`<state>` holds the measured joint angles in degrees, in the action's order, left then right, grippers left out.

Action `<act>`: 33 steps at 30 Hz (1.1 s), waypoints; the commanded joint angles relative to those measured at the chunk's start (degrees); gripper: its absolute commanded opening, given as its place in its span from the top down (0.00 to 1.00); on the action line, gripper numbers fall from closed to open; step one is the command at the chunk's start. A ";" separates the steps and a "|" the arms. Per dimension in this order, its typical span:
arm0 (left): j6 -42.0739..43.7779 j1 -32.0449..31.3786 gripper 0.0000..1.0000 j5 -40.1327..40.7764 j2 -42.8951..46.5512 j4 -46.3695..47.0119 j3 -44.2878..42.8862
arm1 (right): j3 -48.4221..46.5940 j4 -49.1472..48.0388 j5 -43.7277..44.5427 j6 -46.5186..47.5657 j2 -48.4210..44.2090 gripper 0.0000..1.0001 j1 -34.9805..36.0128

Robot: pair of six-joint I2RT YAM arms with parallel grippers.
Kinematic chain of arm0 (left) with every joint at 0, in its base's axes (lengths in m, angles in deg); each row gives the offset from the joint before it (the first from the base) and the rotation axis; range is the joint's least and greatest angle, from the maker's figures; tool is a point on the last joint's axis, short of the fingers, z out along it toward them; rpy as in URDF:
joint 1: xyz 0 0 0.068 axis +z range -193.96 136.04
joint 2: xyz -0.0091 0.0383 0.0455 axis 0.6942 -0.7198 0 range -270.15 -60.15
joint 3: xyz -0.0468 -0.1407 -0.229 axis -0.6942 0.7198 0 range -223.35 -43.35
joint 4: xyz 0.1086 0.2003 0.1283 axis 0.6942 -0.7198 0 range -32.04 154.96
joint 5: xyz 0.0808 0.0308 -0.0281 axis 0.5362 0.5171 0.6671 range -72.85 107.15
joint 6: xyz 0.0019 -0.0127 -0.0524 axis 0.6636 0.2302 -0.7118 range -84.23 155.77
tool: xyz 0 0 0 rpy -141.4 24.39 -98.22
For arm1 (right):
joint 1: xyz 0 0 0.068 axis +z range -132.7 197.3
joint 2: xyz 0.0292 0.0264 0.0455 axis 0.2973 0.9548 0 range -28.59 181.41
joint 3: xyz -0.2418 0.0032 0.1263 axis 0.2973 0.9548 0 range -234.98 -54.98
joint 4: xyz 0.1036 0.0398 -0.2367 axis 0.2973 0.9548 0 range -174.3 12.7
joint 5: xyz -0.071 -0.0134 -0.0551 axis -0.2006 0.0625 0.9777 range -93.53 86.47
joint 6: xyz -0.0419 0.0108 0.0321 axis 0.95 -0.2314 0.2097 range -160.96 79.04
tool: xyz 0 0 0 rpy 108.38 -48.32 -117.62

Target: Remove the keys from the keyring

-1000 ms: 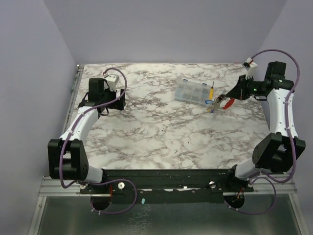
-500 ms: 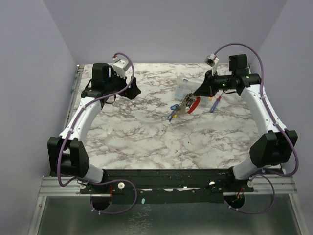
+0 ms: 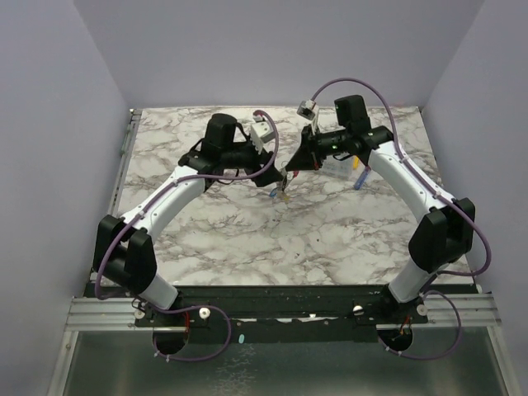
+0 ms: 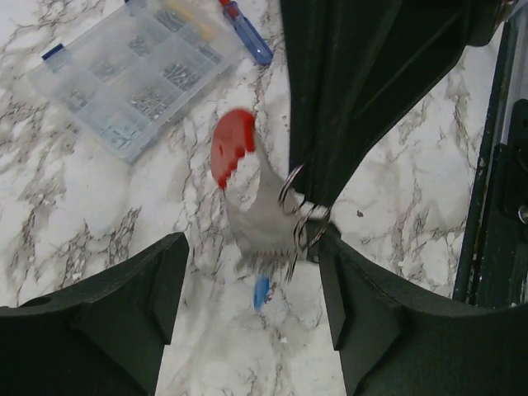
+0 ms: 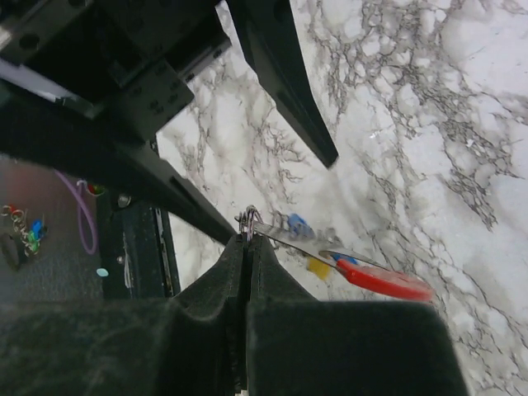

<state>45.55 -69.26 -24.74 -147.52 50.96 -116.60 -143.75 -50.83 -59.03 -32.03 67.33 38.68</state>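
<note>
The keys (image 4: 262,227) hang in a bunch from a small wire keyring (image 4: 295,196), with a red-headed piece (image 4: 233,147) and a blue key head (image 4: 261,291) among the silvery blades. My right gripper (image 5: 247,241) is shut on the keyring (image 5: 250,219) and holds the bunch above the table; blue, yellow and red heads (image 5: 378,281) trail from it. My left gripper (image 4: 254,257) is open, with one finger on each side of the dangling keys, not touching them. In the top view both grippers meet mid-table, left (image 3: 275,170) and right (image 3: 291,172), with the keys (image 3: 280,192) below them.
A clear plastic parts box (image 4: 136,78) with several compartments lies on the marble table (image 3: 247,231) behind the keys. A blue-handled screwdriver (image 4: 247,37) lies beside it, also in the top view (image 3: 358,180), next to a yellow-handled one (image 3: 356,162).
My right arm has carried the key bunch from the right side to the table's middle. My left arm has swung right to meet it, its open fingers now flanking the keys.
</note>
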 commanded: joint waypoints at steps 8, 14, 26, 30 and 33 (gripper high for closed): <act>3.03 -3.90 0.67 0.23 -2.19 4.77 2.41 | -1.71 -6.58 -1.87 -5.89 0.18 0.99 3.73; 3.26 -3.88 0.80 -0.39 -2.72 5.09 3.63 | -1.55 -7.13 -1.46 -6.23 -0.83 0.99 3.74; -2.14 -1.26 1.00 -3.64 -2.17 5.39 2.88 | -3.23 -4.43 -2.75 -4.10 -3.02 0.65 1.49; -3.42 0.26 1.00 -5.12 -1.37 5.49 3.50 | -2.73 -6.25 -4.30 -5.72 -4.07 0.49 -1.43; -4.63 1.62 1.00 -6.11 -1.07 5.76 3.58 | -0.16 -8.60 -3.63 -6.03 -5.07 0.22 -3.13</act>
<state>43.38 -69.11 -26.79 -149.73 55.61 -113.69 -144.93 -56.29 -60.98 -37.38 64.49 37.77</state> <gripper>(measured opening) 0.273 0.663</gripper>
